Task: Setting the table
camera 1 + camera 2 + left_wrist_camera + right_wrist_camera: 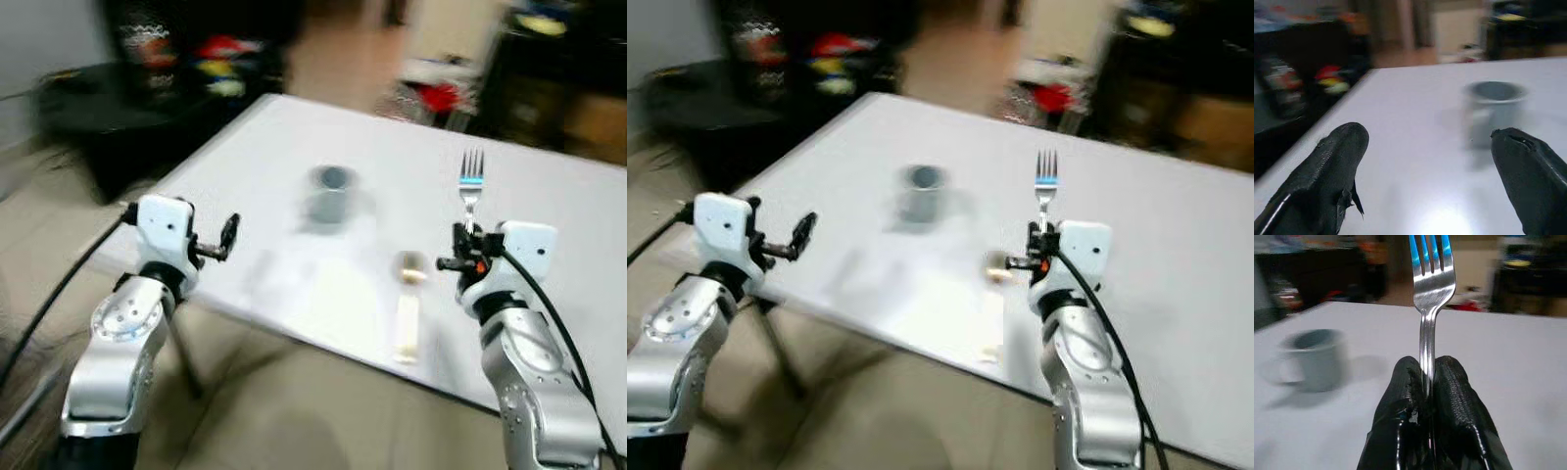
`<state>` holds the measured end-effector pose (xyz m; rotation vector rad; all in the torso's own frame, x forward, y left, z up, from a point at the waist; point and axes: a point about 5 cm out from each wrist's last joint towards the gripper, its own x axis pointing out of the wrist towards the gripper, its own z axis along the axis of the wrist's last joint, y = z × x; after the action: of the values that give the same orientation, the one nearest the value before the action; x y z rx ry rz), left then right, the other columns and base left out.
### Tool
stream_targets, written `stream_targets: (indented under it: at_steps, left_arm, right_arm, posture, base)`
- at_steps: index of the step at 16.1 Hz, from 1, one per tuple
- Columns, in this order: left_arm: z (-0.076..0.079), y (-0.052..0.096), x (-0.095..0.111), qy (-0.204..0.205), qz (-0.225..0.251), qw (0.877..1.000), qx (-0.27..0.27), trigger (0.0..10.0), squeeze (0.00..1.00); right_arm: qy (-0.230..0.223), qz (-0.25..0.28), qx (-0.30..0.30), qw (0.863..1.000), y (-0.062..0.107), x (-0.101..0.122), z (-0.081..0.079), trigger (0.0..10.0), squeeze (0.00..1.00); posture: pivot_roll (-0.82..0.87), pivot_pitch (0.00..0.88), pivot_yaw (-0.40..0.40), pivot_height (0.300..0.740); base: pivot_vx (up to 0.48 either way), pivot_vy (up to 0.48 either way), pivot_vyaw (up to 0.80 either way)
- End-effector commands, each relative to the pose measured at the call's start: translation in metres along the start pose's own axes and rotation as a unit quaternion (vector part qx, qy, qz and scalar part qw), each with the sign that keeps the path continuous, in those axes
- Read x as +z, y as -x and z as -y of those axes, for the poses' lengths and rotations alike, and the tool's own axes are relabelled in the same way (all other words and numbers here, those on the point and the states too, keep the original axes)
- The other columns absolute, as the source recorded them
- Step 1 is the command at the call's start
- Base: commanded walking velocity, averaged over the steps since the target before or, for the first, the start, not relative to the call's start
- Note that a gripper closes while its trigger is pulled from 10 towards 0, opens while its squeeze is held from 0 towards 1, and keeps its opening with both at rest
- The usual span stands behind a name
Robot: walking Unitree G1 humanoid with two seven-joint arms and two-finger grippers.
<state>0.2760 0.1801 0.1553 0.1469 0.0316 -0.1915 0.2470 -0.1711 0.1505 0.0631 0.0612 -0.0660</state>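
The fork (pixel 1431 279) stood upright, tines up, pinched by its handle between the closed fingers of the right gripper (pixel 1427 382) above the table's (pixel 549 196) near edge. The left gripper (pixel 1425 166) hovered over the near left corner, fingers spread wide and empty. A grey mug (pixel 331 193) sat mid-table, and a blurred spoon (pixel 409 304) lay by the near edge.

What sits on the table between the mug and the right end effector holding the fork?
Between the mug and right end effector with the fork, the spoon; head left view.
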Motion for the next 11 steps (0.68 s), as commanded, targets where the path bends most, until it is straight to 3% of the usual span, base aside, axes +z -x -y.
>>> stream_targets:
  at_steps: [1,5,8,11]
  left_arm:
    - [0.005,-0.005,0.003,-0.003,0.007,1.0,-0.013,10.0,0.0]
    - [0.011,-0.011,0.005,-0.004,0.011,0.999,-0.034,10.0,0.0]
    - [0.014,-0.009,0.007,-0.001,0.016,0.999,-0.036,10.0,0.0]
    - [0.008,-0.003,0.004,0.0,0.014,0.999,-0.03,10.0,0.0]
  right_arm:
    - [0.0,0.001,-0.018,1.0,0.0,0.001,0.006,10.0,0.0]
    - [-0.006,-0.004,-0.011,1.0,0.002,-0.001,0.005,10.0,0.0]
    - [0.006,-0.016,0.03,0.999,0.0,-0.004,-0.003,10.0,0.0]
    - [-0.023,-0.008,0.076,0.997,-0.004,0.0,-0.014,10.0,0.0]
  posture:
    - [0.11,0.0,0.005,0.74]
    - [0.09,0.0,0.026,0.74]
    - [0.09,0.0,0.027,0.74]
    - [0.09,0.0,0.017,0.74]
  base:
    - [0.27,0.0,-0.8]
    - [0.267,0.0,-0.8]
    - [0.0,0.0,0.0]
    - [0.0,0.202,0.0]
